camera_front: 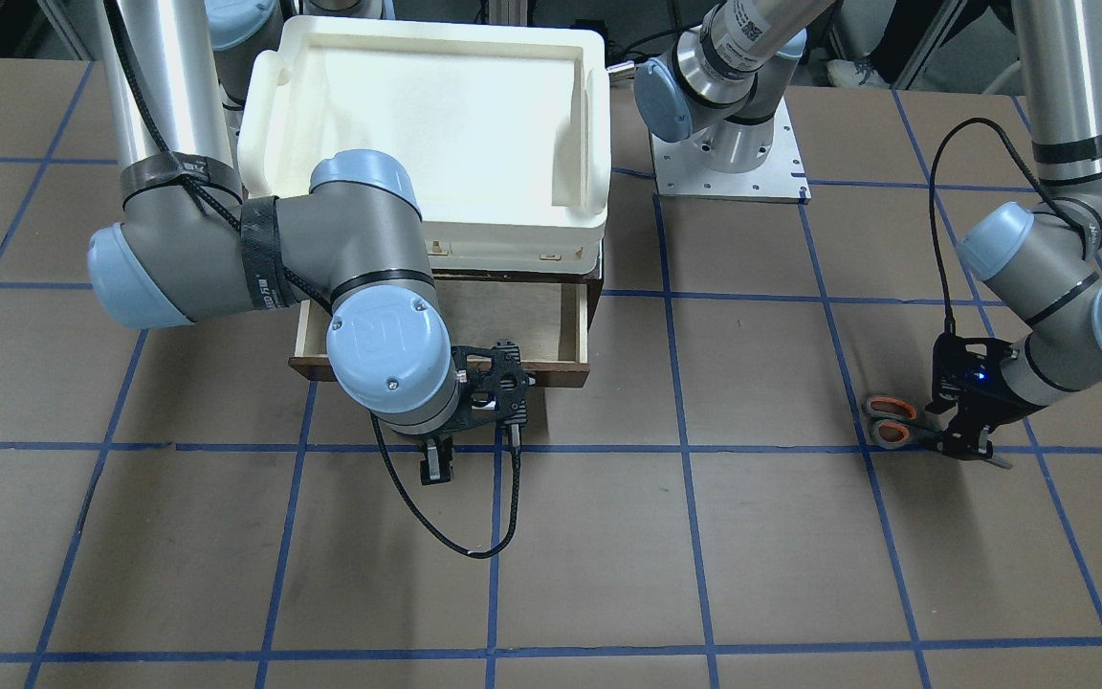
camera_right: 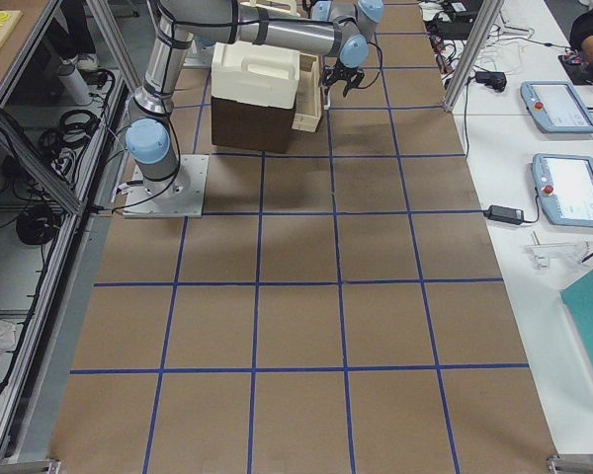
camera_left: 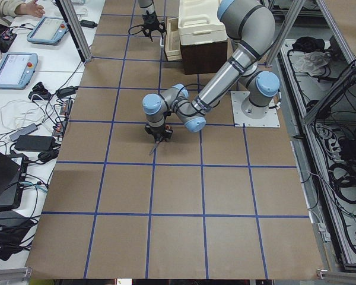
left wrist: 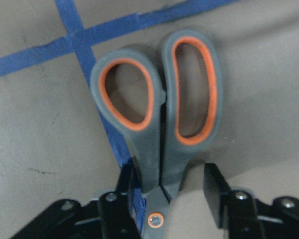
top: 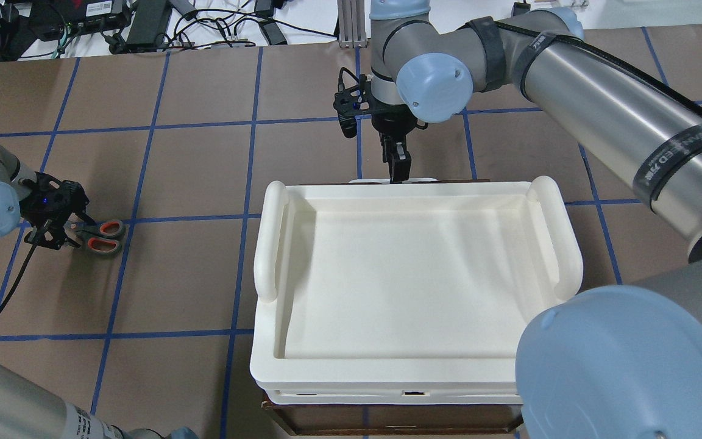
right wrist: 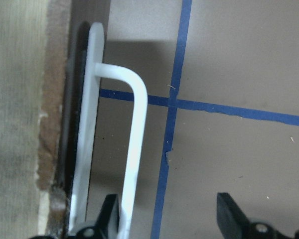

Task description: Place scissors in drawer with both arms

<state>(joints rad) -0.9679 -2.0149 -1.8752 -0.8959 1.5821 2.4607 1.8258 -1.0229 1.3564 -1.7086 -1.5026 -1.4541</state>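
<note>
The scissors (camera_front: 891, 421) lie flat on the table at my left, with grey handles and orange-lined loops. They also show in the overhead view (top: 102, 236). My left gripper (camera_front: 967, 445) is down at the table. In the left wrist view the scissors (left wrist: 159, 124) have their neck between its open fingers (left wrist: 213, 191), with a gap on one side. The dark brown drawer (camera_front: 572, 325) is pulled out and shows its pale inside. My right gripper (camera_front: 473, 452) is open just in front of the drawer's white bar handle (right wrist: 134, 149), one finger beside the bar.
A large white plastic tray (top: 412, 268) sits on top of the brown cabinet above the drawer. The left arm's base plate (camera_front: 728, 172) is bolted to the table beside it. Blue tape lines grid the brown table. A black cable (camera_front: 474, 545) hangs from my right wrist.
</note>
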